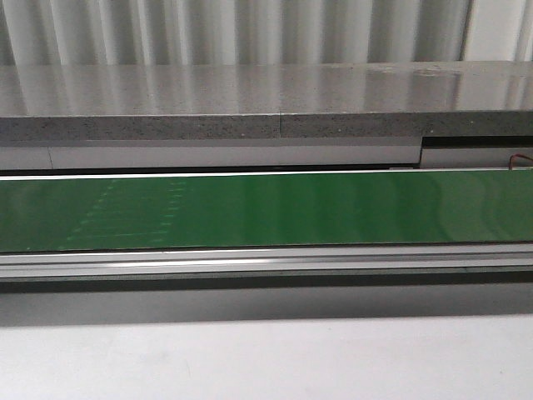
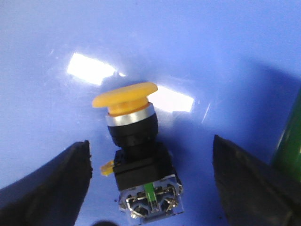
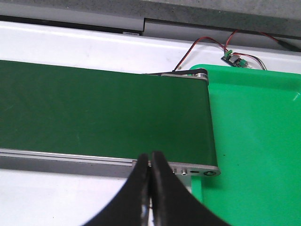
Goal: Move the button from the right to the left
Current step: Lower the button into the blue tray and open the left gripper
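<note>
Wide apart, left gripper (image 2: pixel 150 188) fingers around button (image 2: pixel 136 150)

The front view looks low and level across the green conveyor belt (image 1: pixel 266 208) toward a grey ledge (image 1: pixel 250 104) and a ribbed wall behind, showing neither arm. The right wrist view looks down from above the belt's near edge at its end roller (the belt is what these two views share), with a green tray (image 3: pixel 258 132) just beyond that end. The left wrist view sits very near a blue surface (image 2: pixel 188 47), looking down on a yellow-capped push button (image 2: pixel 136 141), with a sliver of green at one edge.
</note>
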`<state>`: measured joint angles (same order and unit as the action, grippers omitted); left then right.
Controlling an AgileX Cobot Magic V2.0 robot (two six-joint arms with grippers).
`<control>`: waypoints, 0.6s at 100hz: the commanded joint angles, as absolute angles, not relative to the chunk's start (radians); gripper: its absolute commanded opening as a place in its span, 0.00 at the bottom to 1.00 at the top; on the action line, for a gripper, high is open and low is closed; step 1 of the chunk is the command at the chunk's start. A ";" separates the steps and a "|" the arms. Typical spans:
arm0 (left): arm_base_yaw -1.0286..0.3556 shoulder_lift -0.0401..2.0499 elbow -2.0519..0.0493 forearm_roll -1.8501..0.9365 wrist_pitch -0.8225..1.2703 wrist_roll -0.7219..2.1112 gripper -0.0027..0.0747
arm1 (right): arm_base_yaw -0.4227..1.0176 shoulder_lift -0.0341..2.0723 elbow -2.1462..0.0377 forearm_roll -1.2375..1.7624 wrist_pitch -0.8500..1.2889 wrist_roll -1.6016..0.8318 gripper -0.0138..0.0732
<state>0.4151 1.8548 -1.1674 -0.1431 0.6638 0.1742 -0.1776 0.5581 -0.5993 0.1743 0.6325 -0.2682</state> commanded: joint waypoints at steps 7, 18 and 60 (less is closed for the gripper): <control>0.410 1.766 -1.197 -0.150 0.602 0.176 0.72 | -0.182 0.556 -0.625 0.184 0.564 -0.272 0.08; 0.410 1.708 -1.197 -0.150 0.580 0.176 0.72 | -0.182 0.556 -0.625 0.184 0.564 -0.272 0.08; 0.306 1.354 -1.134 -0.151 0.554 0.176 0.67 | -0.182 0.556 -0.625 0.184 0.564 -0.272 0.08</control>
<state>0.3494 1.4541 -1.1279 -0.1458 0.6121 0.1742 -0.1776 0.5581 -0.5993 0.1743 0.6325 -0.2682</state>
